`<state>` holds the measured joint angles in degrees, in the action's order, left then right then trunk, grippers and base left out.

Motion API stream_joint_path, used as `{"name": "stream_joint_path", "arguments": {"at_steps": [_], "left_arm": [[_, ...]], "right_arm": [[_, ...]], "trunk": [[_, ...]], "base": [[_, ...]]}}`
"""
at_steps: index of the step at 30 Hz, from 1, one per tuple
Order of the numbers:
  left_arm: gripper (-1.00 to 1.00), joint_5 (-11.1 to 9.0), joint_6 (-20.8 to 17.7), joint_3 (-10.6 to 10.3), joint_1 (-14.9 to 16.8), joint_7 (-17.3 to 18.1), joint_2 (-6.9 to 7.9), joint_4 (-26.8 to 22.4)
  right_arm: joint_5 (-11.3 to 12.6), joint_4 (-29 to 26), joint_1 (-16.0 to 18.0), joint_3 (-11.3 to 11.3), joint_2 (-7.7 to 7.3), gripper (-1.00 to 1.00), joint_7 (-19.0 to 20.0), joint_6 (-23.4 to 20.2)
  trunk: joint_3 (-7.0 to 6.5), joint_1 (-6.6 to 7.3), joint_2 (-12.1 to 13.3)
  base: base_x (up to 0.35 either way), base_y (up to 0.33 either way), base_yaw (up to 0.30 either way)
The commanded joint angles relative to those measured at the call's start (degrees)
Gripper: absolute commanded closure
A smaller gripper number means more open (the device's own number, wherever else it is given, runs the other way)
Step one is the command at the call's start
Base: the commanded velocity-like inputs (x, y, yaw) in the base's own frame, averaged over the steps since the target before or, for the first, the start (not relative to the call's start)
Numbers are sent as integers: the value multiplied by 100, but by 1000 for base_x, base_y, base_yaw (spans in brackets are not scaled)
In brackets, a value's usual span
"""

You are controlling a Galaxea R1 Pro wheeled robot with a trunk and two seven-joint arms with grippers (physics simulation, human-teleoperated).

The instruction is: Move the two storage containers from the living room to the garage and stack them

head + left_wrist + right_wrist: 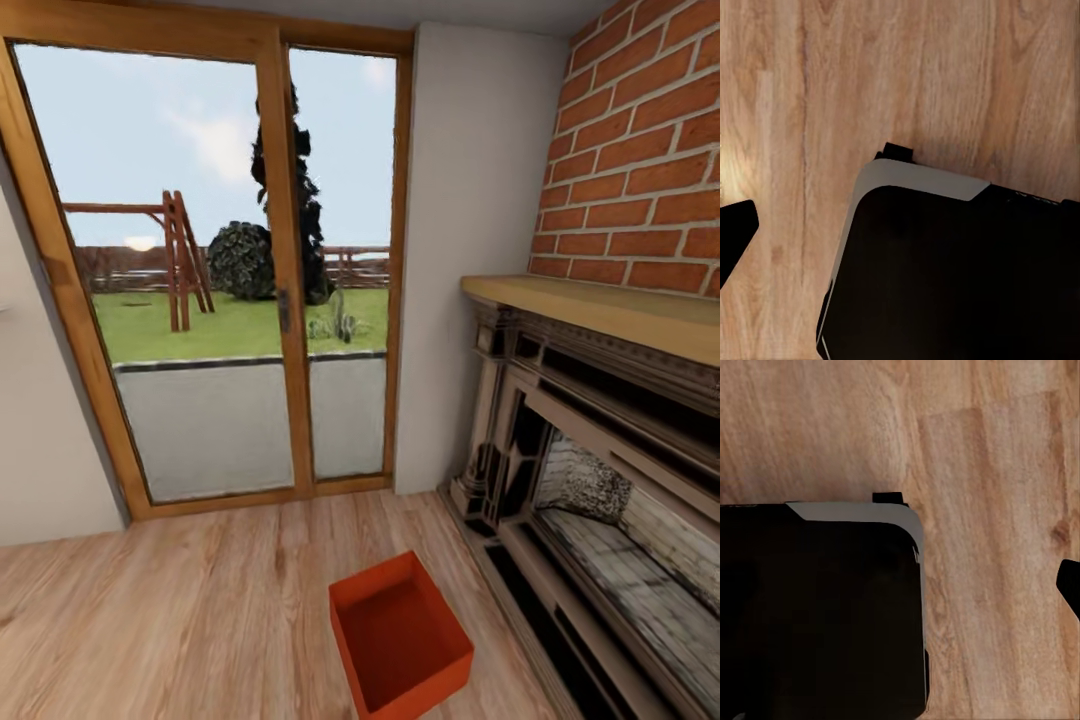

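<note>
One orange-red container is seen on the wood-plank floor, open side up (nothing visible inside), just beside the fireplace and nearer the viewer than the glass door. In both wrist views the black base is shown over the planks. Whether either claw is open or closed cannot be told.

No readable text anywhere here tbh; no labels, brands, numbers or signs on the orange container, the brick wall or the glass door.
</note>
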<state>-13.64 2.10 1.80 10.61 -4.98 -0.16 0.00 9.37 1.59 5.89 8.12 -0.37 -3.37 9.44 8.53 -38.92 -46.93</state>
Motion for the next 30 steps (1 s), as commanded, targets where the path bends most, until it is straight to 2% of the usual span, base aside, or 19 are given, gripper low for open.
{"name": "stream_joint_path", "arguments": {"at_steps": [1, 8, 25, 30], "left_arm": [[-100, -16, 18, 15, 3, -12, -1, 1], [-100, -16, 18, 18, 3, -12, -1, 4], [-100, -16, 18, 13, 3, -12, -1, 0], [-100, -16, 18, 14, 3, -12, -5, 0]], "right_arm": [[56, 17, 9, 49, 2, -100, -5, 32], [56, 17, 9, 50, 0, -100, 0, 32], [48, 17, 9, 58, -29, -100, 1, 31], [55, 17, 9, 53, -9, -100, -4, 32]], "trunk": [[8, -4, -6], [8, -4, -6], [8, -4, -6], [8, -4, -6]], "base": [[319, 173, -245], [317, 181, -220], [315, 185, -19], [309, 195, -166]]}}
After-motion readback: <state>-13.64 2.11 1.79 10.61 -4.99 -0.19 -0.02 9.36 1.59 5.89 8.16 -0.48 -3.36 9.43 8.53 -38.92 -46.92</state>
